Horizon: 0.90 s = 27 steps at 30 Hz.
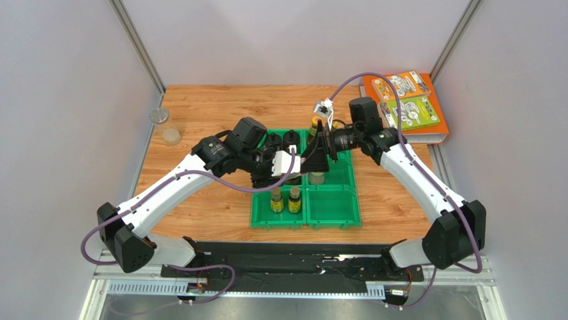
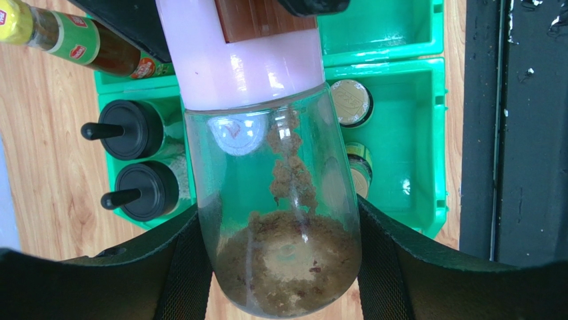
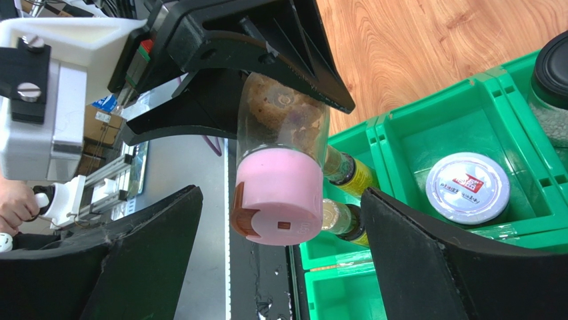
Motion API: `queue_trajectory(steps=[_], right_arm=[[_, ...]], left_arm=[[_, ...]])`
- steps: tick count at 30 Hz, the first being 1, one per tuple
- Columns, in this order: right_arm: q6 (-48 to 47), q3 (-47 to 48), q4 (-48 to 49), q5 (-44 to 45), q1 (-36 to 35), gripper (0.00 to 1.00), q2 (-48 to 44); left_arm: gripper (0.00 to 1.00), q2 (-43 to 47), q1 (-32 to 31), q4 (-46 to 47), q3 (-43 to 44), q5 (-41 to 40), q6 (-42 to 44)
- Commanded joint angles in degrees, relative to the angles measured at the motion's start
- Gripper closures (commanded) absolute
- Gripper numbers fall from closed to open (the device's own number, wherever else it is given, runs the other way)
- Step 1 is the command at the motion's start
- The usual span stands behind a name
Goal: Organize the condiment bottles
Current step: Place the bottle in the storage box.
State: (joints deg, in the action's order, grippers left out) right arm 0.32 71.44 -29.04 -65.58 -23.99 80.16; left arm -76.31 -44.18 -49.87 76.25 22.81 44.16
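**Desk:** What is happening over the tray?

**Photographer:** Two robot arms meet above a green six-compartment plastic bin (image 1: pixel 333 208) on a wooden table. The left gripper (image 2: pixel 280 230) pinches the base of a clear jar with a pink plastic cap (image 2: pixel 277 173). The jar is part-filled with brown granules and held in the air over the bin, cap pointing towards the other arm.

**Desk:** And the right gripper?

**Photographer:** The right gripper (image 3: pixel 280 200) has its jaws spread, one on each side of the pink cap, with a gap showing on both sides. It is not gripping.

**Desk:** So which step is this?

**Photographer:** It reads as a handover in mid-air, or a re-grip, before the jar is filed. Several bottles are already in the bin. Two black-nozzled bottles (image 2: pixel 130 129) share a far compartment, two amber bottles with yellow labels (image 1: pixel 285 200) stand in the near-left one, and a silver-lidded jar (image 3: pixel 468 187) sits in another.

**Desk:** What does the next move call for?

**Photographer:** Probably the right jaws closing squarely on the cap before the left lets go. The jar then has to turn upright for a free slot, and the near-right compartment looks bare. A clear jar (image 1: pixel 170 133) stands apart at the far left of the table.
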Motion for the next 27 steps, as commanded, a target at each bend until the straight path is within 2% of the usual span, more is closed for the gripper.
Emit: queue_trajectory(steps=[1,13,18,21,22,24,25,27], right_arm=[[0.56,-0.78,2.76,0.02,-0.71,0.04,-0.62],[0.65,-0.51,3.46,0.10,-2.55,0.05,0.96],[0.91,0.28,3.28,0.19,-3.08,0.09,2.02],[0.83,0.19,3.20,0.45,-3.17,0.18,2.02],[0.74,0.10,3.20,0.54,-3.08,0.26,1.93],[0.48,-0.07,3.20,0.98,-3.08,0.36,1.67],[0.56,-0.16,3.11,0.98,-3.08,0.50,1.67],[0.39,-0.16,3.11,1.07,-3.00,0.66,1.32]], left_arm=[[1.00,-0.06,-0.38,2.05,2.85,-0.31,-1.01],[1.00,-0.77,-0.99,2.49,3.29,-0.04,-1.71],[1.00,-0.77,-1.17,2.49,3.38,-0.13,-1.71],[1.00,-0.68,-1.17,2.58,3.03,-0.31,-1.80],[1.00,-0.77,-1.25,2.58,3.03,-0.39,-1.80],[1.00,-0.76,-1.25,2.76,2.85,-0.31,-1.89],[1.00,-0.77,-1.17,2.76,2.77,-0.39,-1.89],[1.00,-0.85,-1.17,2.76,2.77,-0.39,-1.89]])
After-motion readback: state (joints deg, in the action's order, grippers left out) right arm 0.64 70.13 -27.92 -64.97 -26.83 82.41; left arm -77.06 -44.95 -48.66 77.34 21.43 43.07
